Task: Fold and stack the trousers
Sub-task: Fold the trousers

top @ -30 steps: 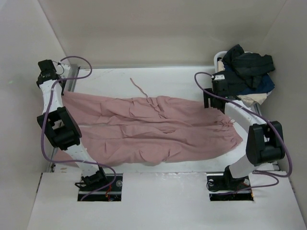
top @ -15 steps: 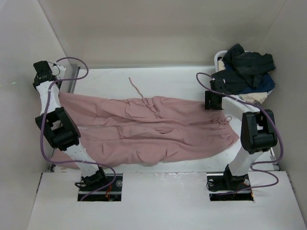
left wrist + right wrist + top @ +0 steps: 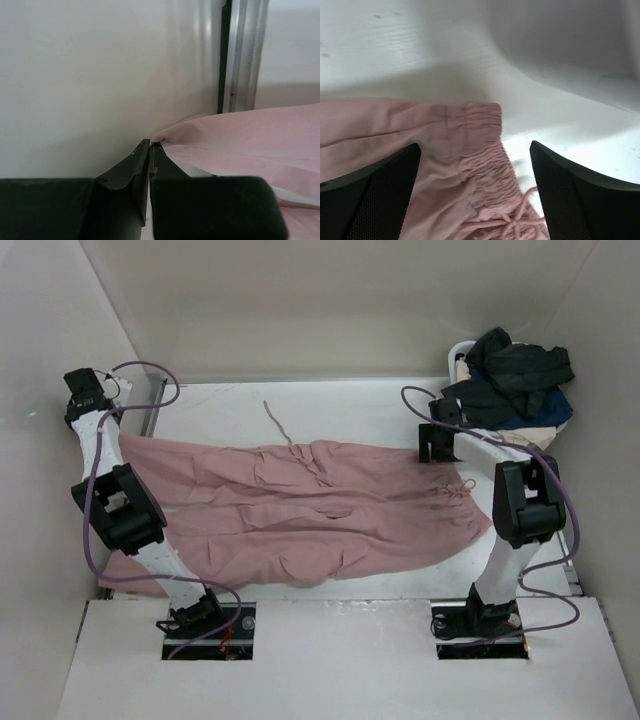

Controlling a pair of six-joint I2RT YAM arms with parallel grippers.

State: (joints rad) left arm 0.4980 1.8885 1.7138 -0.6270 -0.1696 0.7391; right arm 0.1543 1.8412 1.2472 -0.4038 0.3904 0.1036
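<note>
Two arms flank the dusty-pink trousers (image 3: 320, 505), which lie spread flat across the white counter (image 3: 370, 405) in the top view, with the legs running out toward 9 o'clock and the gathered waist toward 3 o'clock. The left hand (image 3: 88, 398) sits at 10 o'clock by the side wall, at the far corner of the leg ends. The right hand (image 3: 432, 447) is at 2 o'clock, over the far corner of the waist. A thin pink cord (image 3: 277, 422) trails off the cloth toward 12 o'clock. A heap of dark garments (image 3: 515, 380) over a cream cloth (image 3: 528, 440) fills the corner at 1 o'clock.

In the left wrist view, the left hand's fingers (image 3: 131, 170) are pressed together, and a pink fold of trouser edge is nipped at their tips. From there the fabric runs off toward 3 o'clock. A metal rail (image 3: 241, 55) stands upright at 1 o'clock.

In the right wrist view, the right hand's fingers (image 3: 375, 195) stand wide apart with nothing gripped. The elastic waistband (image 3: 487, 145) lies on the counter between them, with its corner at the 12 o'clock end of the gap and a knotted tie (image 3: 512, 222) at 6 o'clock. Whether the fingertips touch the cloth cannot be told
</note>
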